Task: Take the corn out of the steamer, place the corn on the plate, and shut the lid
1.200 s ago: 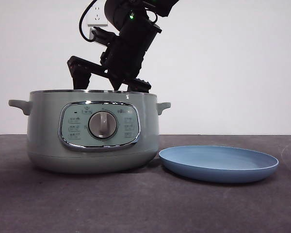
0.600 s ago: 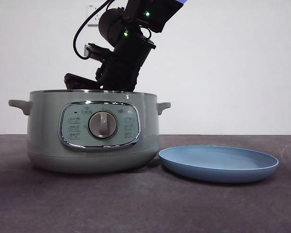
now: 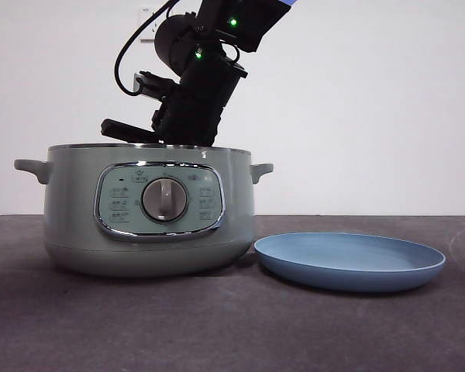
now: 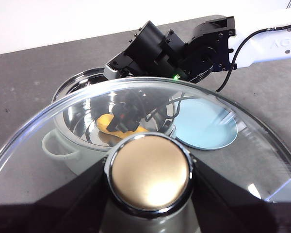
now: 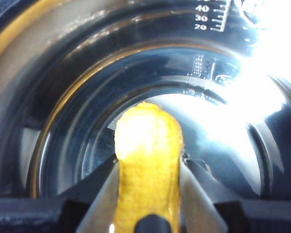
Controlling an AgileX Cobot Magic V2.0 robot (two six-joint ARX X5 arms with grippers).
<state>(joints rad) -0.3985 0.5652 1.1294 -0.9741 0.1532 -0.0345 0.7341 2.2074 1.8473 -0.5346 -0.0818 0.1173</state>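
Large pale sage-green steamer pot (image 3: 149, 209) stands open beside the shallow light-blue plate (image 3: 349, 261). Domed glass lid (image 4: 150, 121) held aloft – left gripper (image 4: 150, 213) clamped on its knob. Right gripper (image 5: 148, 194) reaches inside the pot, jaws closed against the stubby yellow corn cob (image 5: 148, 170).

I see the yellow corn (image 5: 148, 165) inside the open sage-green steamer (image 3: 151, 209). The blue plate (image 3: 349, 262) sits beside it. The glass lid (image 4: 150, 170) is off.
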